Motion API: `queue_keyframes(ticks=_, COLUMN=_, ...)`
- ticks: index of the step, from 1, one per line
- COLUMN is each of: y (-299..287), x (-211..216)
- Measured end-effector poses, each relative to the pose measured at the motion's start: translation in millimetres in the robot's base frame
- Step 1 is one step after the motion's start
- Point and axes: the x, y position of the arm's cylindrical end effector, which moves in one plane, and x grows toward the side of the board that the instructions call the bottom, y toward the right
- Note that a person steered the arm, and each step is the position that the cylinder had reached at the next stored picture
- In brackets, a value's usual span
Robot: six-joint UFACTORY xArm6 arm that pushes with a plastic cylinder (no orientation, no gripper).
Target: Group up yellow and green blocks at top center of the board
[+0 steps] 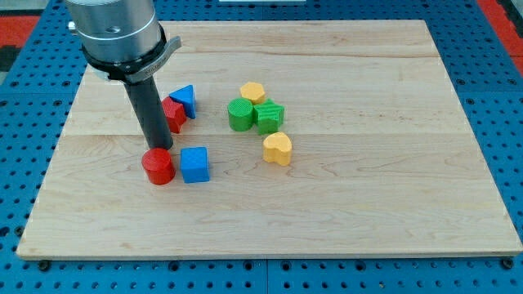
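A yellow hexagon block (252, 92) lies near the board's middle, toward the view's top. Just below it a green round block (240, 115) and a green star-like block (269, 117) touch each other. A yellow heart block (278, 149) lies a little below them, apart. My tip (161, 148) is at the view's left, well left of these blocks, right behind a red cylinder (158, 167) and seemingly touching it.
A blue cube (194, 164) sits just right of the red cylinder. A red block (174, 113) and a blue block (184, 100) lie together right of the rod. The wooden board (392, 188) rests on a blue pegboard table.
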Motion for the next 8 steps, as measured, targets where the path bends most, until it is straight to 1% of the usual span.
queue_keyframes(ticks=5, y=8.3, x=-0.1)
queue_keyframes(ticks=6, y=23.0, x=-0.4)
queue_keyframes(ticks=7, y=60.3, x=-6.4)
queue_keyframes(ticks=8, y=91.3, x=-23.5)
